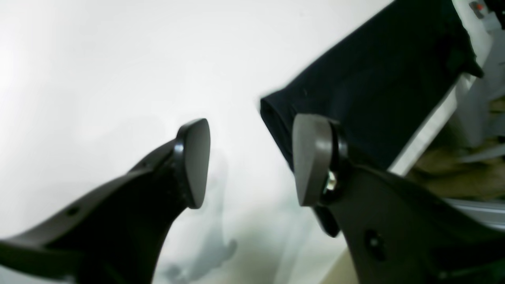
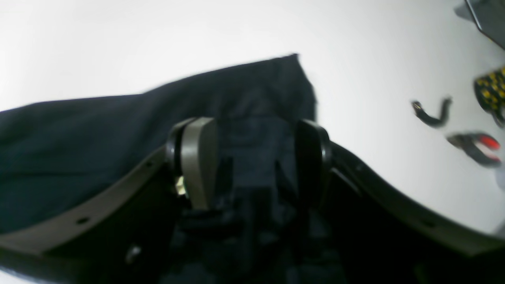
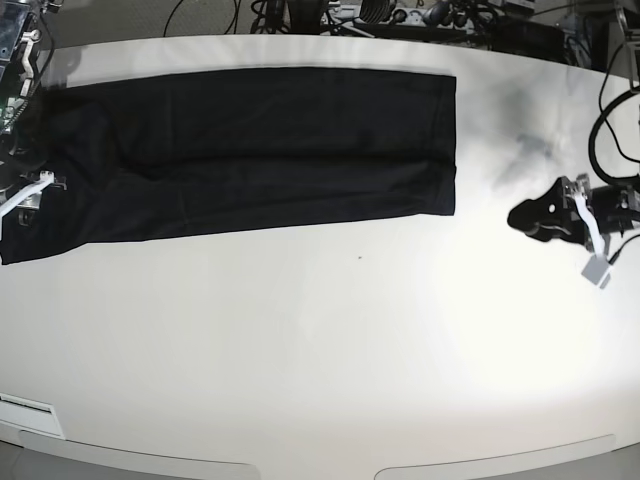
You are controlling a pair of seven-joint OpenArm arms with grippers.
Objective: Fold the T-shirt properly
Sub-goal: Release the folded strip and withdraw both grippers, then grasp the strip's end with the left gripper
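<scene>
The black T-shirt [image 3: 250, 150] lies flat as a long folded band across the back of the white table [image 3: 330, 350], from the left edge to right of middle. My left gripper [image 1: 252, 161] is open and empty over bare table, with the T-shirt's end [image 1: 375, 86] just beyond its right finger. In the base view it [image 3: 520, 215] sits to the right of the T-shirt, apart from it. My right gripper [image 2: 254, 161] is open over the T-shirt's other end [image 2: 98, 142], with dark cloth showing between its jaws. In the base view that gripper blends into the cloth at the left edge.
Cables and equipment [image 3: 400, 15] line the table's back edge. The right arm's body [image 3: 15, 70] stands at the far left. Small dark items with red [image 2: 475, 146] and a yellow-patterned object [image 2: 491, 92] lie to the right in the right wrist view.
</scene>
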